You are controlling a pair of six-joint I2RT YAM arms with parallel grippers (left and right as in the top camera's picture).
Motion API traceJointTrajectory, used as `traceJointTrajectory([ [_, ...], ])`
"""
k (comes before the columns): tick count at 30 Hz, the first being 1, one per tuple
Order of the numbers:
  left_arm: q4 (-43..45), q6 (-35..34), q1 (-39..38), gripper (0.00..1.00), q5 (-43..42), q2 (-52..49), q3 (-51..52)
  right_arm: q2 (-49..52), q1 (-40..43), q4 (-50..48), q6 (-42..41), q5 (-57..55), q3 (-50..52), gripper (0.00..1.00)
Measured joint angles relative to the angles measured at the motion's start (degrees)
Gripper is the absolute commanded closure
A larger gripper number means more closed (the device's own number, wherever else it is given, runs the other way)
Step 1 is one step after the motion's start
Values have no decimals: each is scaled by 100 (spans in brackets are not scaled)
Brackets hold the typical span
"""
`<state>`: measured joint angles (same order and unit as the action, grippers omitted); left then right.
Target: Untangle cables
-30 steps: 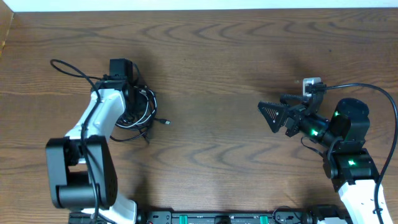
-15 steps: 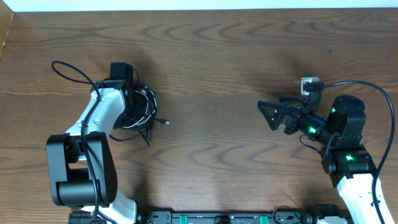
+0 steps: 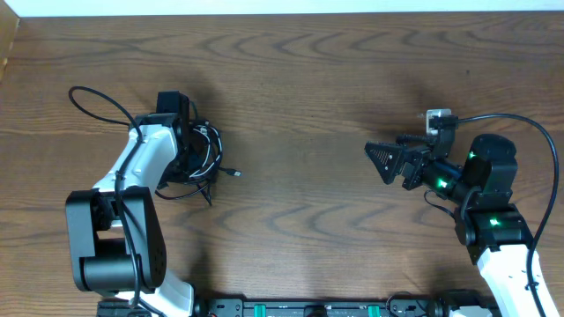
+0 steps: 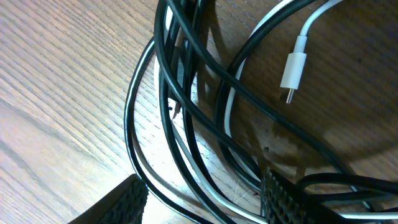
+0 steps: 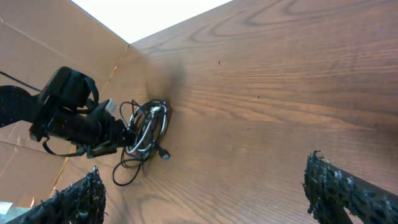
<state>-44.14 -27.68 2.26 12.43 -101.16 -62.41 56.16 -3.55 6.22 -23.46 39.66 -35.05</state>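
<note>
Looking overhead, the cables (image 3: 201, 157) lie bundled near the table's (image 3: 308, 70) left edge; the right gripper (image 3: 388, 163) hangs spread, well apart. Left wrist: the left gripper (image 4: 205, 200) is spread astride several strands; it should pinch one only, perhaps the white cable (image 4: 293, 65). Right wrist: the bundle sits far off.

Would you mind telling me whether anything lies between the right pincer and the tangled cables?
Nothing visible does: only bare table lies between the open right pincer and the cables. The left pincer sits at the tangle itself, jaws open astride several strands.
</note>
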Motion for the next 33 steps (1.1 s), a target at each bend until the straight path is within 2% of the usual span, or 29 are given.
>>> traceJointTrajectory([
  [18, 212, -85, 0, 47, -13, -289, 24, 0, 0, 0, 0, -7, 0, 1],
  [21, 297, -94, 0, 55, -28, -424, 116, 0, 0, 0, 0, -7, 0, 1],
  [25, 330, -105, -4, 58, -28, -448, 105, 0, 0, -2, 0, -11, 0, 1],
  [31, 455, -131, -7, 92, -44, -485, 111, 0, 0, -2, 0, -28, 0, 1],
  [33, 520, -125, -4, 92, -63, -503, 111, 0, 0, -2, 0, -28, 0, 1],
])
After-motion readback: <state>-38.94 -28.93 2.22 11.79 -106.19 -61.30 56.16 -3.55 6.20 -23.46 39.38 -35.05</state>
